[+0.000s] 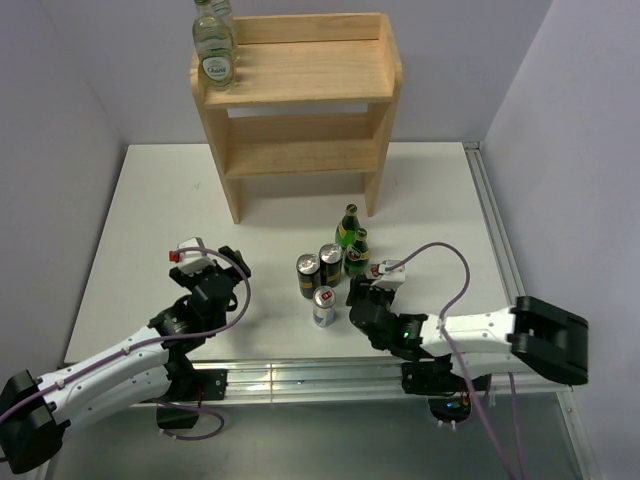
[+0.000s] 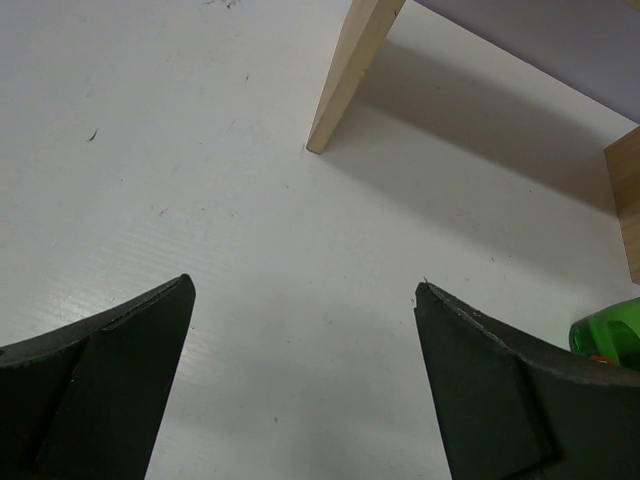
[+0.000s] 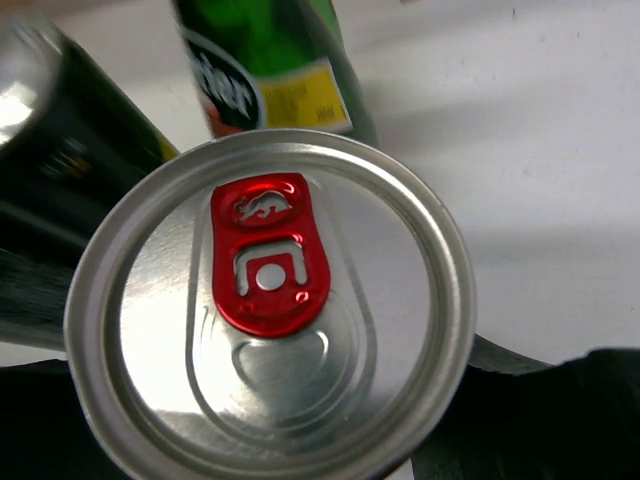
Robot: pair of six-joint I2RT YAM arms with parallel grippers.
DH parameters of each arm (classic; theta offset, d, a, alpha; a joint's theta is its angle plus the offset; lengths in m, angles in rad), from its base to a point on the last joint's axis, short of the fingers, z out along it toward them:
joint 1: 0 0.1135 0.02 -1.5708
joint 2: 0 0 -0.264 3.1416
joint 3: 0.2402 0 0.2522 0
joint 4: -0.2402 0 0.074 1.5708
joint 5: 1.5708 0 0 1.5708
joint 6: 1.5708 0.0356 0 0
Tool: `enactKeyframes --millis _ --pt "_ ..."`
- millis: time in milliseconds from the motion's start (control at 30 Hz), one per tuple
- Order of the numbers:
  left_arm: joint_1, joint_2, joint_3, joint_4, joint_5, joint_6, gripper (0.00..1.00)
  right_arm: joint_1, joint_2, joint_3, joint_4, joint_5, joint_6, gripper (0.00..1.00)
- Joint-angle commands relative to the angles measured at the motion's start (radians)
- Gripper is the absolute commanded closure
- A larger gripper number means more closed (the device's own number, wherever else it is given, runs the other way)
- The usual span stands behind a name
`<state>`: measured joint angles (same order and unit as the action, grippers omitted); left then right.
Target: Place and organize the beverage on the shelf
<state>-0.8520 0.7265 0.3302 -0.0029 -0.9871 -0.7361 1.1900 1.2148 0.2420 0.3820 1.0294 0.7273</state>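
The right gripper [image 1: 354,297] sits low over the table [image 1: 150,200]. Its fingers [image 3: 545,405] show only as dark shapes on either side beneath the silver can [image 3: 270,310]. The can's rim hides any contact, so it cannot be told whether the jaws clamp the can or merely straddle it. The can stands upright and has a plain silver lid with a red pull-tab. Other drinks crowd in just beyond it: a black-and-gold can [image 1: 308,275] lies ahead to this gripper's left, and a green bottle [image 1: 357,252] with a yellow-and-black label lies straight ahead. A second black-and-gold can [image 1: 331,262] and a second green bottle [image 1: 347,225] stand in the same tight cluster, all upright. The shelf [image 1: 300,75] stands well beyond the cluster, at the far side of the table. It is light wood with two tiers, and two pale glass bottles [image 1: 213,45] stand at the left end of its top tier. The left gripper [image 2: 305,290] is well apart from the cluster, jaws spread wide over bare table with nothing between them. A shelf leg [image 2: 350,70] is ahead of it, and a sliver of green bottle shows past its right finger.
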Motion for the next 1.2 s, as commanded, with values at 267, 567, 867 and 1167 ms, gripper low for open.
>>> enactKeyframes --millis 267,567,867,1167 --pt "0.025 -0.007 0.003 0.046 0.036 0.023 0.01 0.023 -0.397 0.481 -0.287 0.034 -0.351 1.0" --pt "0.036 0.001 0.004 0.053 0.053 0.03 0.01 -0.121 -0.169 1.027 -0.278 -0.204 -0.704 1.0" --pt "0.041 0.002 0.003 0.057 0.067 0.034 0.01 -0.342 0.147 1.52 -0.405 -0.385 -0.835 1.0" --pt "0.05 -0.03 -0.013 0.061 0.084 0.037 0.01 -0.504 0.463 1.954 -0.517 -0.449 -0.852 1.0"
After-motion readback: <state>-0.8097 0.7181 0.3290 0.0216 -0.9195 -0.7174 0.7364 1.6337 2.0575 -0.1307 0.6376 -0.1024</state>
